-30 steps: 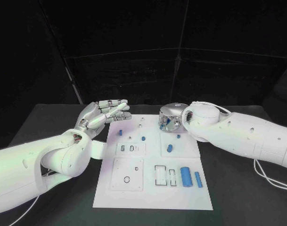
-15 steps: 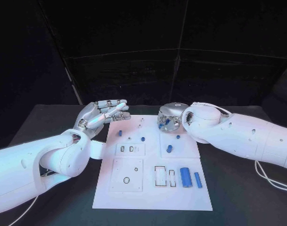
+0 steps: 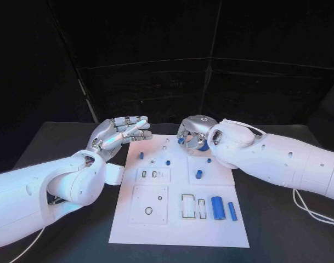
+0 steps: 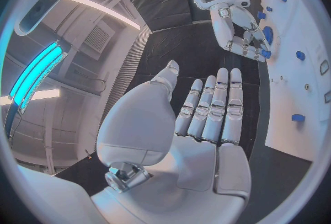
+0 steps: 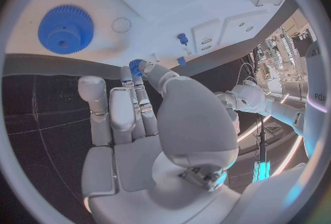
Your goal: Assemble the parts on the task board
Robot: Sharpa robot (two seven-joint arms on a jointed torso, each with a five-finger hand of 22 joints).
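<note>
While the white task board (image 3: 179, 219) lies flat in the middle of the black table (image 3: 64, 137), its long side runs away from the robot. Two blue rod-shaped parts lie near the close right corner, a thick one (image 3: 217, 208) and a thin one (image 3: 232, 211), side by side, and both point along the board's long side. More small blue parts (image 3: 198, 174) sit farther up the board. A big blue gear (image 5: 65, 29) lies flat on the board at its far end, as the right wrist view shows.

At the far left corner of the board, the left hand (image 3: 118, 133) is up in the air with its palm facing the robot. Its fingers (image 4: 219, 108) are straight and close together, and it holds nothing.

Over the far end of the board, the right hand (image 3: 193, 134) hangs with its fingers pointing down. It pinches a small blue gear (image 5: 135, 67) between its thumb and fingertips.
</note>
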